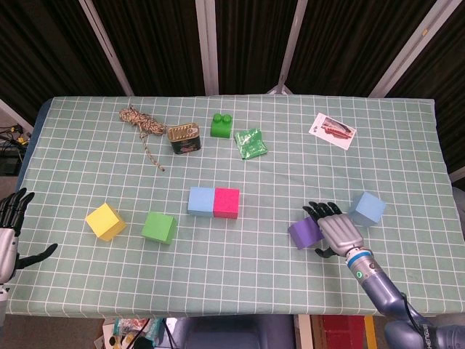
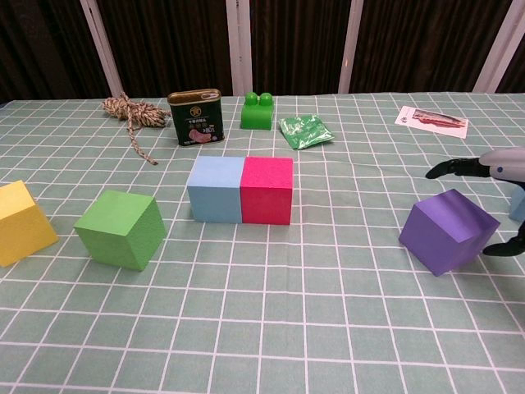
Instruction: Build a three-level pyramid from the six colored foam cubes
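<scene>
1. The right hand (image 1: 336, 229) hovers low over the table with its fingers spread and nothing held; its fingertips reach just beside the purple foam cube (image 2: 448, 231), and I cannot tell whether they touch it.
2. That purple cube sits tilted on the checked green tablecloth (image 1: 240, 262), directly left of the hand; a light blue foam cube (image 1: 370, 208) lies just behind the hand on its other side.
3. Well to the hand's left, a second light blue foam cube (image 2: 216, 189) and a pink foam cube (image 2: 267, 190) stand touching, a started base row.
4. Farther left lie the green foam cube (image 2: 121, 229) and yellow foam cube (image 2: 22, 222), apart.
5. The left hand (image 1: 9, 229) hangs open-fingered at the table's left edge, idle.
6. Judging by this, the base is unfinished; the next move likely calls for closing on the purple cube and setting it beside the pink one.
</scene>
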Controlling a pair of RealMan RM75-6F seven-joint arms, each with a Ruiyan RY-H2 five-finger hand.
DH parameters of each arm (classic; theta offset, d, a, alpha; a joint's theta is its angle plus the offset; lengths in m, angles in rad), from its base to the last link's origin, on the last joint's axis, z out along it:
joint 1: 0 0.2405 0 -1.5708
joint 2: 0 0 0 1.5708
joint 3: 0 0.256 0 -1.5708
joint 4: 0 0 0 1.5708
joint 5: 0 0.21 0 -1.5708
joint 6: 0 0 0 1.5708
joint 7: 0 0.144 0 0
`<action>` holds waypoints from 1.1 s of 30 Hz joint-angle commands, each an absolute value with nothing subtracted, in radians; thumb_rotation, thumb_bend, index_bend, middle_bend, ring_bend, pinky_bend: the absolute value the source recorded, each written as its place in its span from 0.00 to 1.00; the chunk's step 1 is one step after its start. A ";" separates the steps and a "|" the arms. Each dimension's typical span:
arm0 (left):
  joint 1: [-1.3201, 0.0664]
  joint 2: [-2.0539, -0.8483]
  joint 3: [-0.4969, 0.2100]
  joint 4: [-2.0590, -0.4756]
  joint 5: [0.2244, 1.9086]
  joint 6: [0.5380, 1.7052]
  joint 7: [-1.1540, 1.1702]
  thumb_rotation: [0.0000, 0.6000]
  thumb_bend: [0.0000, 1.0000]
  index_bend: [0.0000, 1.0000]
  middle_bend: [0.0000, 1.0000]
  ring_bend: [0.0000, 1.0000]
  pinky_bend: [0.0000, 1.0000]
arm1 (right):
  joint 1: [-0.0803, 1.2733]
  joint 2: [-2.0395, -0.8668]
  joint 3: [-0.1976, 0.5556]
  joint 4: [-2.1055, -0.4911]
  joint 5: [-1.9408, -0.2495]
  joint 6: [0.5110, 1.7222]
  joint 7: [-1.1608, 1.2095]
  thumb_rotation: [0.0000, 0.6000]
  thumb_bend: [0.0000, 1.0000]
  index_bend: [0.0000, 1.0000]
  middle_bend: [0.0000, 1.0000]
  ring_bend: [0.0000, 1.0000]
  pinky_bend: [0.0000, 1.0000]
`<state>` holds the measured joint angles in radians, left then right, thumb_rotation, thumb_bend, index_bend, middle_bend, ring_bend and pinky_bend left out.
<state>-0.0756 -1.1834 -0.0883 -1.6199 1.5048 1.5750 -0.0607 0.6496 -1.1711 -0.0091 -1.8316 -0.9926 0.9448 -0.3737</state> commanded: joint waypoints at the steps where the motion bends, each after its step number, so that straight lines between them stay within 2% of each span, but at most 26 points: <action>1: -0.075 -1.184 -0.088 -1.620 1.505 1.576 -0.061 1.00 0.10 0.00 0.00 0.00 0.00 | 0.643 -1.186 -0.009 -1.816 -1.009 0.947 -0.364 1.00 0.25 0.12 0.01 0.01 0.00; 8: -0.074 -1.184 -0.088 -1.620 1.504 1.577 -0.064 1.00 0.10 0.00 0.00 0.00 0.00 | 0.629 -1.213 -0.010 -1.776 -1.060 0.954 -0.337 1.00 0.25 0.26 0.08 0.01 0.00; 15: -0.073 -1.183 -0.088 -1.622 1.503 1.575 -0.066 1.00 0.10 0.00 0.00 0.00 0.00 | 0.622 -1.219 -0.008 -1.756 -1.074 0.944 -0.317 1.00 0.25 0.28 0.09 0.02 0.00; 22: -0.074 -1.184 -0.087 -1.624 1.501 1.571 -0.063 1.00 0.10 0.00 0.00 0.00 0.00 | 0.613 -1.222 0.007 -1.764 -1.101 0.951 -0.285 1.00 0.28 0.35 0.11 0.02 0.00; 33: -0.074 -1.188 -0.091 -1.613 1.504 1.577 -0.061 1.00 0.10 0.00 0.00 0.00 0.00 | 0.653 -1.227 0.095 -1.820 -0.929 0.938 -0.293 1.00 0.29 0.40 0.11 0.03 0.00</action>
<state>-0.0741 -1.1882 -0.0904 -1.6131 1.5041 1.5774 -0.0607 0.6383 -1.2227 0.0751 -1.8040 -0.9723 0.9387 -0.2749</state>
